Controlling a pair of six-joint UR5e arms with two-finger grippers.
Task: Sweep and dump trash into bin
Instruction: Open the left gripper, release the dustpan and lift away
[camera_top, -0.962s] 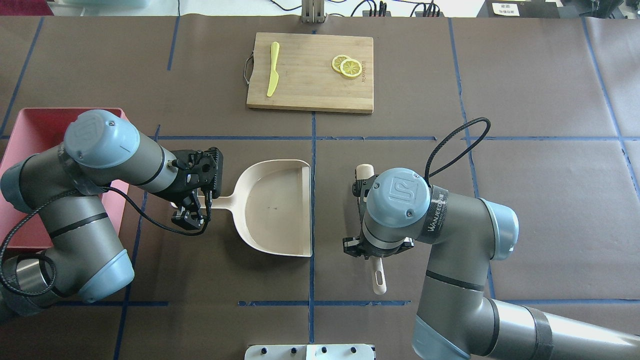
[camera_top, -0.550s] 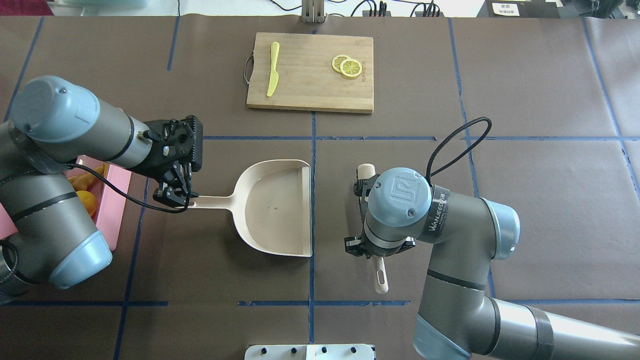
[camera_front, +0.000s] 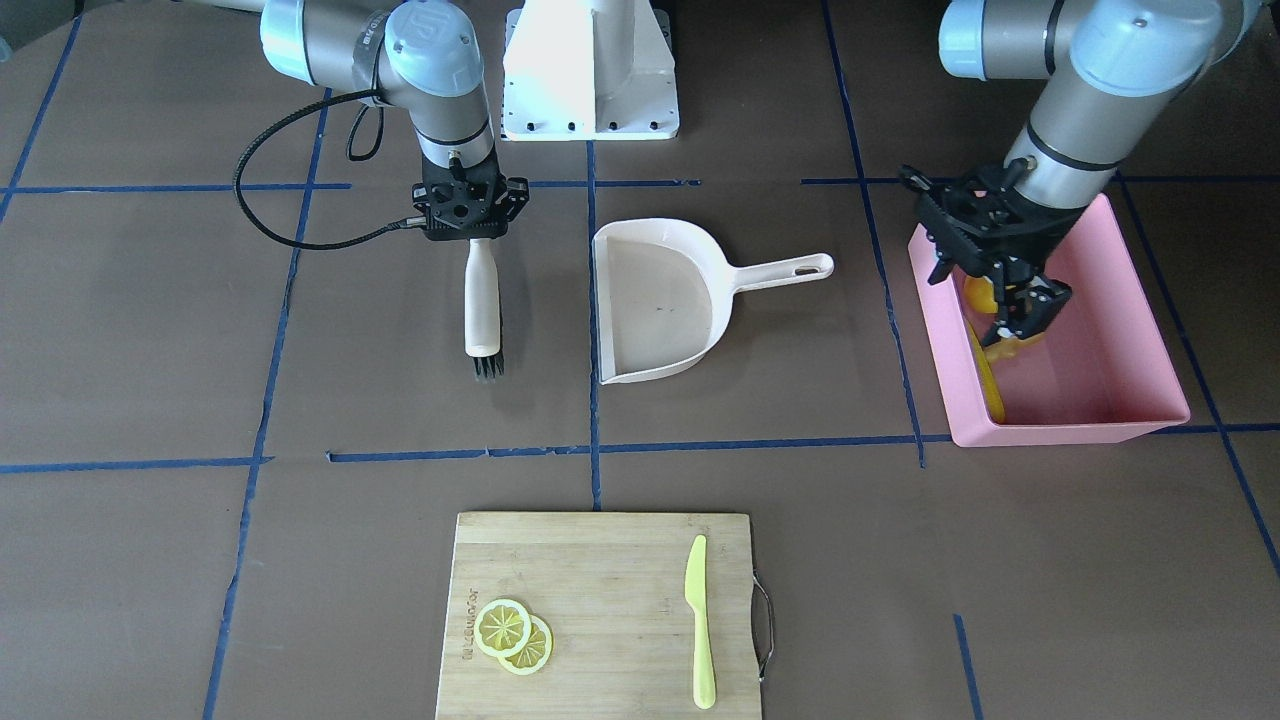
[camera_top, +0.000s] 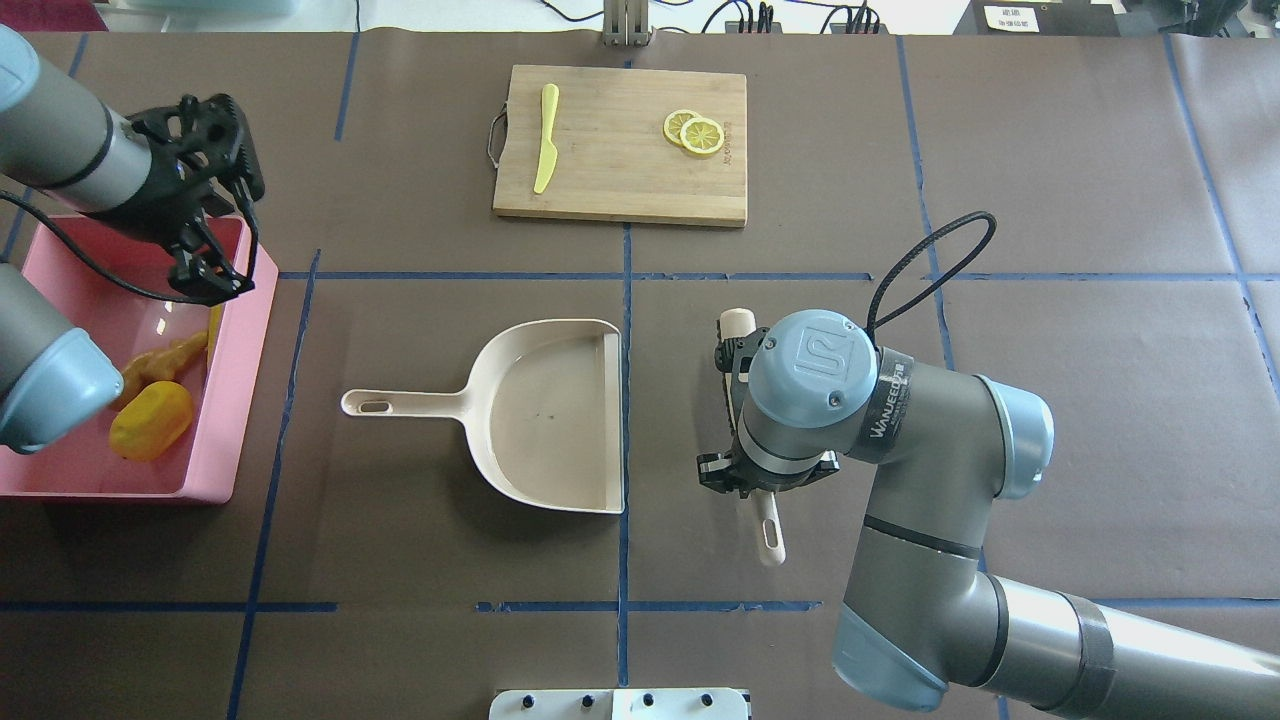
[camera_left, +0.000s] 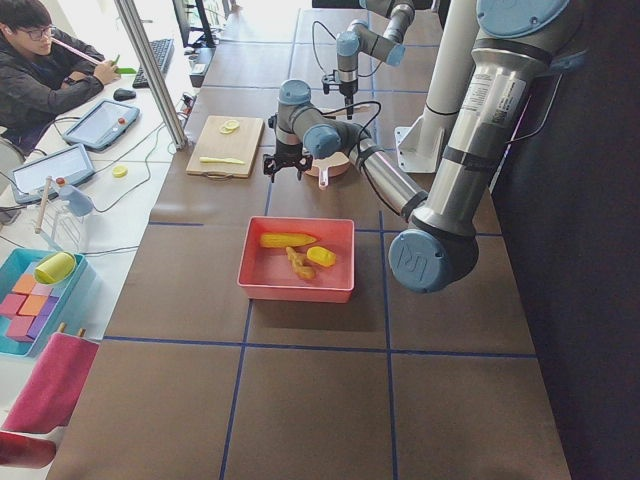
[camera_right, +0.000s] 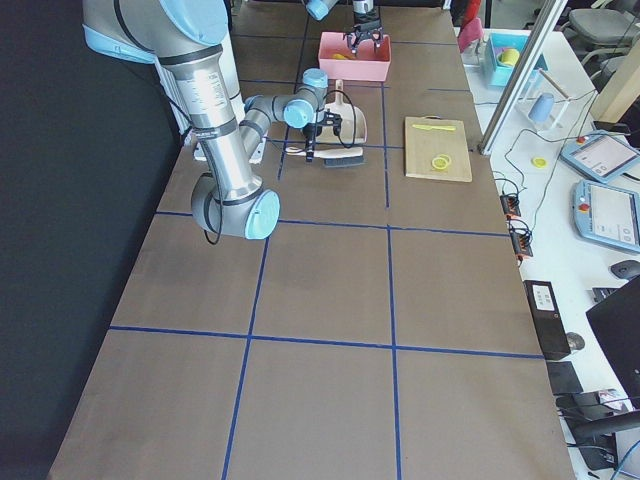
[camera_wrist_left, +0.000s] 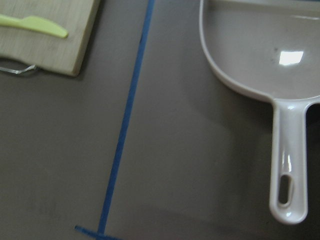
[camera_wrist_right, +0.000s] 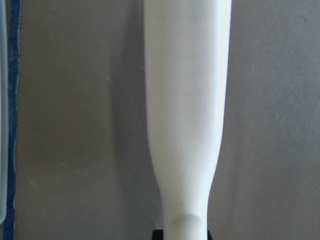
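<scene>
The pink bin (camera_top: 232, 400) stands at the table's left end. In it lie the tan-orange ginger root (camera_top: 160, 360), the yellow potato lump (camera_top: 150, 422) and the corn cob (camera_left: 287, 240). My left gripper (camera_top: 210, 275) hangs open and empty over the bin's far right corner; it also shows in the front view (camera_front: 1025, 310). The cream dustpan (camera_top: 550, 420) lies empty on the table, its handle pointing toward the bin. My right gripper (camera_top: 765, 485) is shut on the cream brush (camera_top: 768, 535) just right of the dustpan; its handle fills the right wrist view (camera_wrist_right: 185, 100).
A wooden cutting board (camera_top: 620, 170) lies at the far middle with a yellow-green knife (camera_top: 546, 150) and lemon slices (camera_top: 695, 132) on it. The robot's white base (camera_front: 590, 70) is at the near edge. An operator sits beyond the table in the left side view.
My left gripper has left the dustpan's handle and moved left and far, to above the bin. The dustpan stays put. My right gripper and the brush shifted slightly.
</scene>
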